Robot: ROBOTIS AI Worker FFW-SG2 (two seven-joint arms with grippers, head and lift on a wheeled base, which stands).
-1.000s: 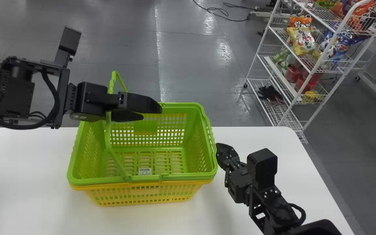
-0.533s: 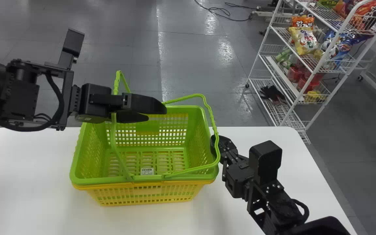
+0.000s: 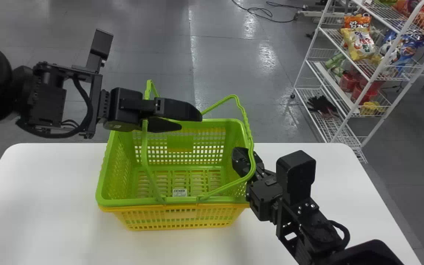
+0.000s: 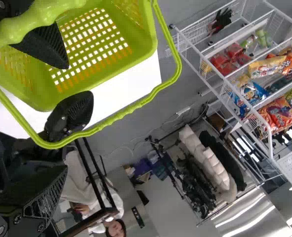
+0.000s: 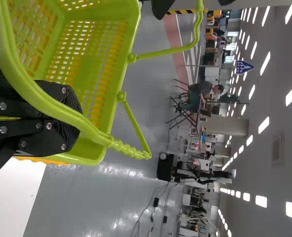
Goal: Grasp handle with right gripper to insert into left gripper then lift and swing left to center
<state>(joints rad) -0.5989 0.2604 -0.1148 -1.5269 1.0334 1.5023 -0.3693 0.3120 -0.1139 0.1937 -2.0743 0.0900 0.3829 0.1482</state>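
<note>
Head view: basket [image 3: 134, 201] on tabletop [image 3: 50, 176]. Left hand [image 3: 191, 122] open at left handle [image 3: 145, 147]; right hand [image 3: 242, 155] apparently closed, right handle [image 3: 247, 129] across it. Guide left handle squarely between left fingers before clamping.

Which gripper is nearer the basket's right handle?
Right: the right gripper is right at the right handle; the left gripper is farther off, by the left handle.
</note>
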